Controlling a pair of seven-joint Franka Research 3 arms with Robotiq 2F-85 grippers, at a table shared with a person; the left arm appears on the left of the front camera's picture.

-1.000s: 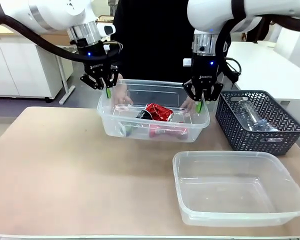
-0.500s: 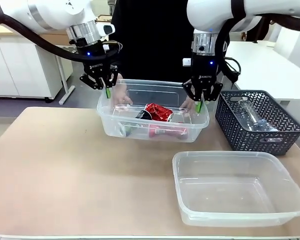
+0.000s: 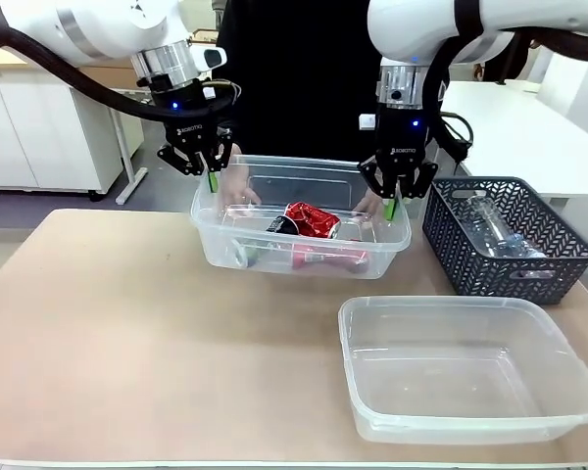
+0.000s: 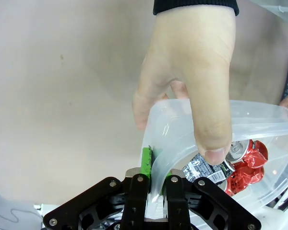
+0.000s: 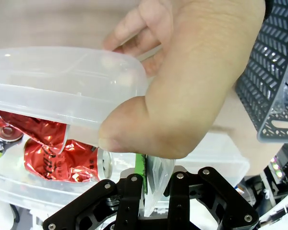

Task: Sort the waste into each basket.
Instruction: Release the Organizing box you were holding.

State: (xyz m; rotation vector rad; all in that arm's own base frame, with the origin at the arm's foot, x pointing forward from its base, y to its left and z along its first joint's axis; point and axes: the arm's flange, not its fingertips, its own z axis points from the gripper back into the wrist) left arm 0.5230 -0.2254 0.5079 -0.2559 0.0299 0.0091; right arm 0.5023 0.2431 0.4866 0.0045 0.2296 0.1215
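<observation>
Basically nothing moves over the last second: left gripper (image 3: 212, 183) and right gripper (image 3: 392, 209) stay clamped on opposite rims of the far tub (image 3: 212, 247), cans (image 3: 312, 220) inside, person's hands (image 3: 237, 186) on it too, so sorting is stalled and the near tub (image 3: 441, 302) is empty.

The tub (image 3: 211, 240) pinched in the left gripper (image 3: 212, 183) and right gripper (image 3: 392, 208) is thin, clear, glossy plastic. Cans (image 3: 312, 220) in it are crumpled shiny metal. Right of the right gripper, the basket (image 3: 490, 274) is matt plastic lattice. Table (image 3: 127, 333): smooth, matt.
</observation>
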